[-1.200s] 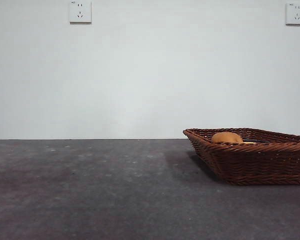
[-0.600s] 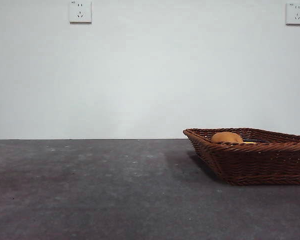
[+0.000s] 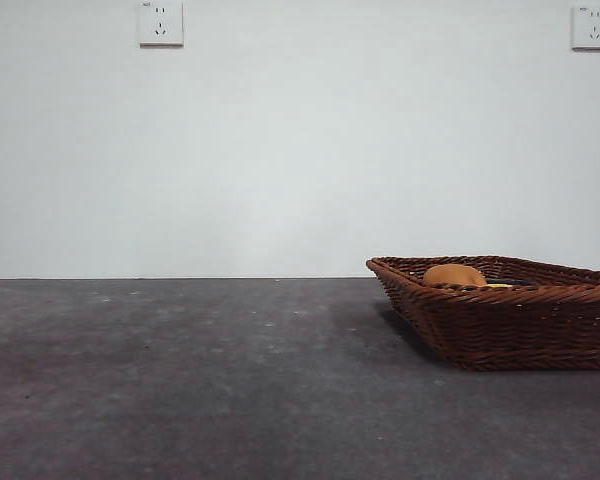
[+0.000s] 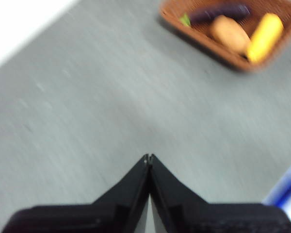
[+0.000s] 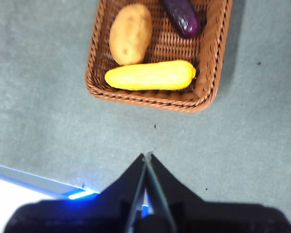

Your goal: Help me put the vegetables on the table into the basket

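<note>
Above the bare table (image 5: 48,97), the right gripper (image 5: 147,156) hangs with its two black jaws pressed tip to tip, holding nothing, a little back from the near rim of the basket (image 5: 150,101). All three vegetables lie inside that basket: the corn cob (image 5: 150,75) stretches along the wall nearest this gripper, the potato (image 5: 130,33) sits just behind it toward one end, and the eggplant (image 5: 182,17) lies beside the potato toward the other end, partly cut off by the picture's edge. Well apart from the basket, the left gripper (image 4: 149,157) also hovers over the grey surface with its jaws closed together and empty; its view is blurred, yet the basket with its three vegetables shows far off. From the front, the basket stands on the table at the right, and only the top of the potato rises above the braided rim.
</note>
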